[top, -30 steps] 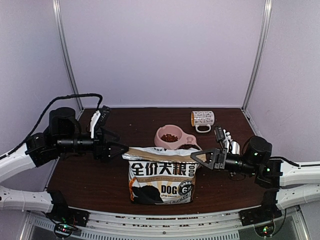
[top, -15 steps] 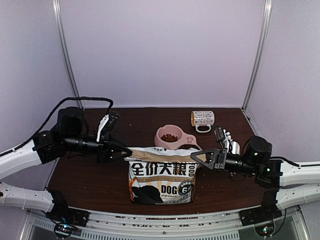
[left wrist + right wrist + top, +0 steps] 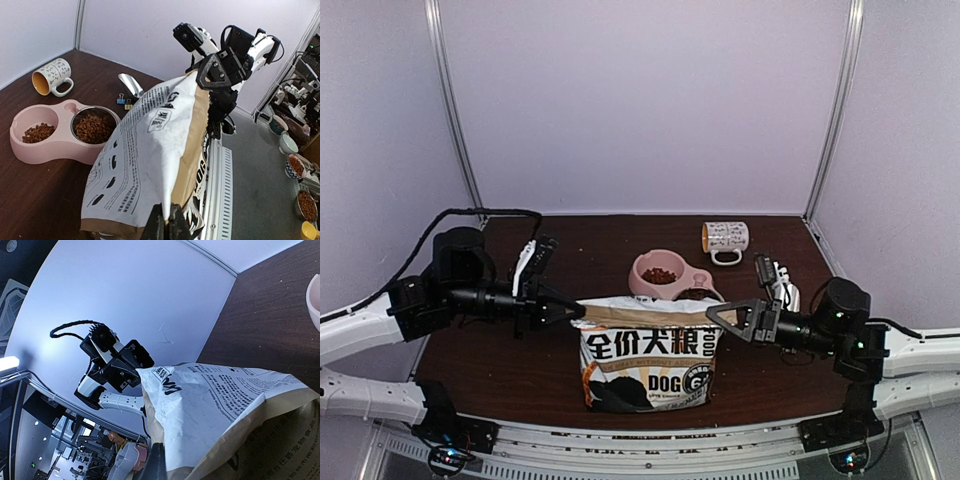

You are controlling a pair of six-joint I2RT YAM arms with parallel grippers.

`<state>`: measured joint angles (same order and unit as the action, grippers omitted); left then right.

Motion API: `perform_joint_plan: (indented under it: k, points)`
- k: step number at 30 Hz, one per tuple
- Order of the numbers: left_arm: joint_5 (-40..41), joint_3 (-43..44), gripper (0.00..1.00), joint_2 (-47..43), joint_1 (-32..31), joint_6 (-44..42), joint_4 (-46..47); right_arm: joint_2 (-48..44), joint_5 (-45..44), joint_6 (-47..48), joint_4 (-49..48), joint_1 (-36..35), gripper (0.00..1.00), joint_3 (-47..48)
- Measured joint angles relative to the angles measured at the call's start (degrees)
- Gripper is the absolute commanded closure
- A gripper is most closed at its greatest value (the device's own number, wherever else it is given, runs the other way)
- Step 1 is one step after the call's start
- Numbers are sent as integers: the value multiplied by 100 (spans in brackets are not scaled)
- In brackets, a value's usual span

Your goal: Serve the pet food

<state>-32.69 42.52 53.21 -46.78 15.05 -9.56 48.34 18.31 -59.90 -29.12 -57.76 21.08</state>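
The bag (image 3: 645, 355) stands upright on the dark surface (image 3: 500, 360), near its front edge and between the two arms. The left claw (image 3: 578, 310) is closed narrow on the bag's top left corner; the left wrist view shows its fingertips (image 3: 172, 225) pinched tight on the paper edge. The right claw (image 3: 712, 314) is likewise clamped on the top right corner. The bag's top edge runs taut between the two grips.

The pet food (image 3: 92, 129) lies in the pink double bowl (image 3: 638, 272), just behind the bag. Kibble fills both compartments, the plain pink well and the steel-lined one.

A mug (image 3: 725, 237) lies on its side behind the bowl, to the right. A metal scoop (image 3: 129, 84) and two binder clips (image 3: 124, 101) rest beyond the bowl.
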Motion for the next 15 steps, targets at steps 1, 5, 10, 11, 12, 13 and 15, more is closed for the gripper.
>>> perform_joint_plan:
  k: [1, 5, 10, 11, 12, 13, 15]
  points:
    - [70, -153, 100, -129, -52, 55, 166, -35, -17, -7, -55, -24, 100, -46]
    - [216, -748, 100, -525, -205, 354, 918, -83, -28, -35, -389, -103, 100, -258]
    - [199, -892, 100, -535, -227, 573, 1226, -90, -44, 26, -461, -116, 100, -308]
    - [195, -846, 100, -505, -225, 568, 1182, -105, -48, 109, -341, -114, 100, -254]
    - [197, -769, 100, -463, -221, 553, 1097, -129, -59, 208, -125, -109, 98, -160]
    - [199, -699, 100, -428, -208, 522, 988, -153, -61, 343, 153, -94, 89, -26]
    - [208, -538, 100, -352, -168, 426, 743, -166, -57, 717, 859, -66, 69, 348]
